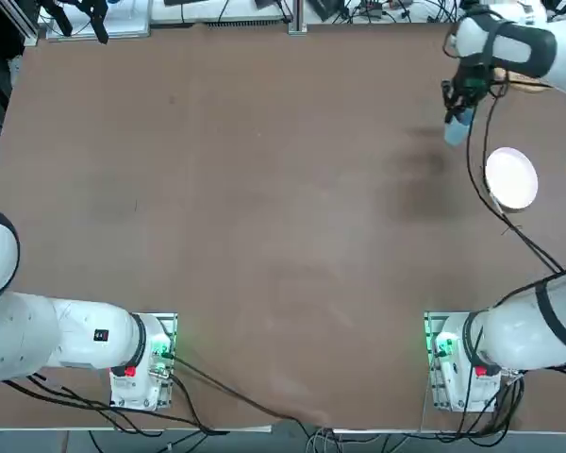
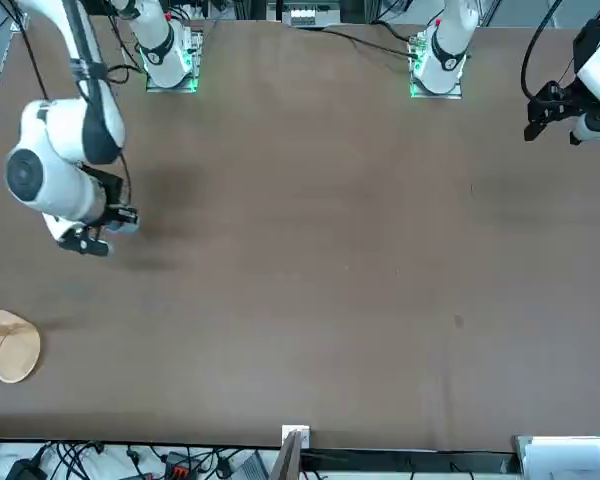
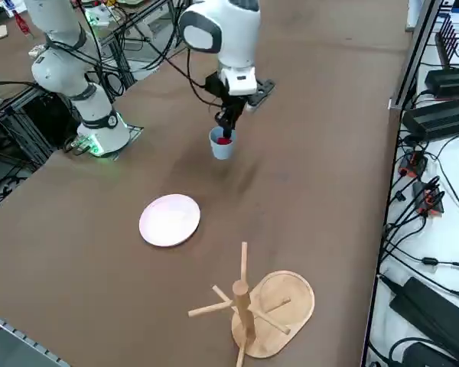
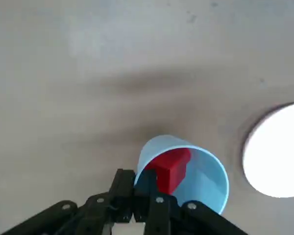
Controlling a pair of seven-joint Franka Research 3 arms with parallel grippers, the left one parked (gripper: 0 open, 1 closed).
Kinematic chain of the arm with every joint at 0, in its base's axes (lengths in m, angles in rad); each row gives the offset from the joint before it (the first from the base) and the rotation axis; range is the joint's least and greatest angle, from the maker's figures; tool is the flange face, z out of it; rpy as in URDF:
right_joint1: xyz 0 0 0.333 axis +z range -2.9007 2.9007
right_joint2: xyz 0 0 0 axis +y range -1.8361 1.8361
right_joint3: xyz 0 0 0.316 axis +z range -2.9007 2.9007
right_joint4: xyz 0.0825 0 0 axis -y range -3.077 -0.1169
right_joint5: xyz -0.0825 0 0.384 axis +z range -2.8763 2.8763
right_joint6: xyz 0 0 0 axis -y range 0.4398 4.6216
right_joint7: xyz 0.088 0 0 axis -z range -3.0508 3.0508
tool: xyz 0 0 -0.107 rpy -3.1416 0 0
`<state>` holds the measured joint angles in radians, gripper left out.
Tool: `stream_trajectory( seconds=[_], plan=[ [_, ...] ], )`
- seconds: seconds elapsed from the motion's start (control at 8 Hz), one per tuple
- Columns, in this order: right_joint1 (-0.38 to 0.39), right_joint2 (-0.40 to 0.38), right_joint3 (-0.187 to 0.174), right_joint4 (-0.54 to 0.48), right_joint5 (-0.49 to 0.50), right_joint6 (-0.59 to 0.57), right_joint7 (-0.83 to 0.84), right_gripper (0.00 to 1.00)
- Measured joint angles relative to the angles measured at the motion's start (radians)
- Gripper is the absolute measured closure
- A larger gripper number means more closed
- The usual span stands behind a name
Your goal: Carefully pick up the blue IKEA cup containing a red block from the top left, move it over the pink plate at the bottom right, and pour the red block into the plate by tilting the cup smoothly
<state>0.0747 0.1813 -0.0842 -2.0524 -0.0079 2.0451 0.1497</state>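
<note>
1. My right gripper [image 4: 147, 193] pinches the blue IKEA cup [image 3: 222, 144] by its rim, lifted clear of the table, red block [image 4: 170, 167] inside.
2. The pink plate [image 3: 170, 219] lies near (not yet under the cup).
3. I'd carry it level until centred over the plate, then tilt slowly.

You see a light-blue cup [image 4: 196, 166], bright red block [image 4: 170, 166] inside, pale pink plate [image 3: 170, 219], plain brown table [image 1: 264, 208], black gripper [image 4: 147, 198] fingers.
</note>
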Motion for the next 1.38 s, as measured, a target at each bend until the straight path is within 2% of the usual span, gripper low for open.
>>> stream_trajectory(
  seconds=[0.38, 0.75, 1.12, 1.38],
  plan=[
    [-0.124, -0.090, -0.001, -0.100, 0.000, 0.024, -0.161, 0.97],
    [-0.213, -0.141, -0.001, -0.133, 0.010, 0.024, -0.286, 0.97],
    [-0.335, -0.142, -0.002, -0.142, 0.184, 0.012, -0.526, 0.97],
    [-0.378, -0.142, -0.002, -0.142, 0.285, -0.015, -0.604, 0.97]
  ],
)
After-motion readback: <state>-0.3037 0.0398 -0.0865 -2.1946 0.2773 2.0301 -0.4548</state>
